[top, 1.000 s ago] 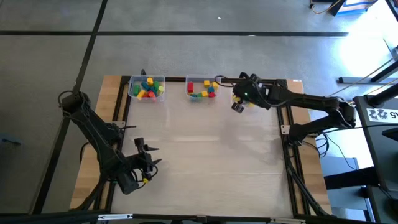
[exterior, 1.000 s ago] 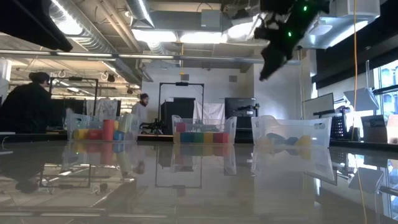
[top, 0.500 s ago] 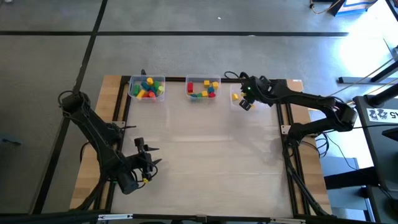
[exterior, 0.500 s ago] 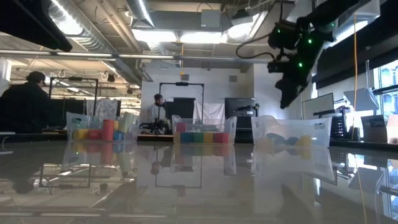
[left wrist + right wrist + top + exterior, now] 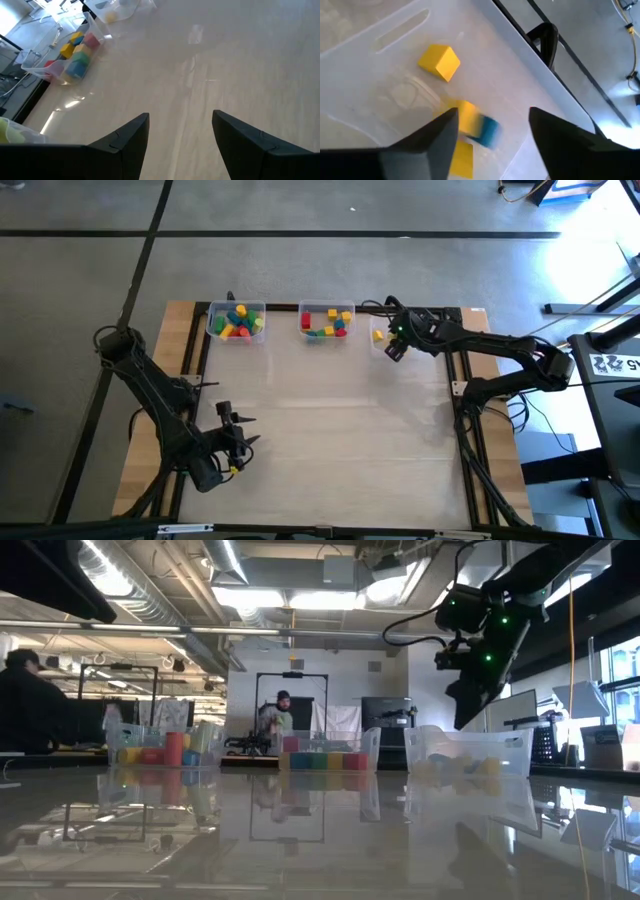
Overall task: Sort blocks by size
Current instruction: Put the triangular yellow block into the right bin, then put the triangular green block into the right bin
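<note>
Three clear bins [image 5: 327, 748] in a row at the worktop's [image 5: 330, 430] far edge. Right claw [image 5: 392, 350] open over the right bin [image 5: 395, 100], empty; inside: three yellow blocks [image 5: 439, 61], one blue block [image 5: 489, 132]. Left claw [image 5: 180, 145] open, empty, parked at the near-left corner.

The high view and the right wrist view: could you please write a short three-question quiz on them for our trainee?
1. True or false: the right gripper hangs over the middle bin.
2. How many clear bins stand along the far edge of the table? A two, B three, C four.
3. Fill in: in the right wrist view, the sharply seen cube lying in the bin is coloured ____.

Key
1. False: it is over the rightmost bin, jaws open.
2. B.
3. Yellow.
Note: the left gripper waits at the table's near left, jaws open and empty.
</note>
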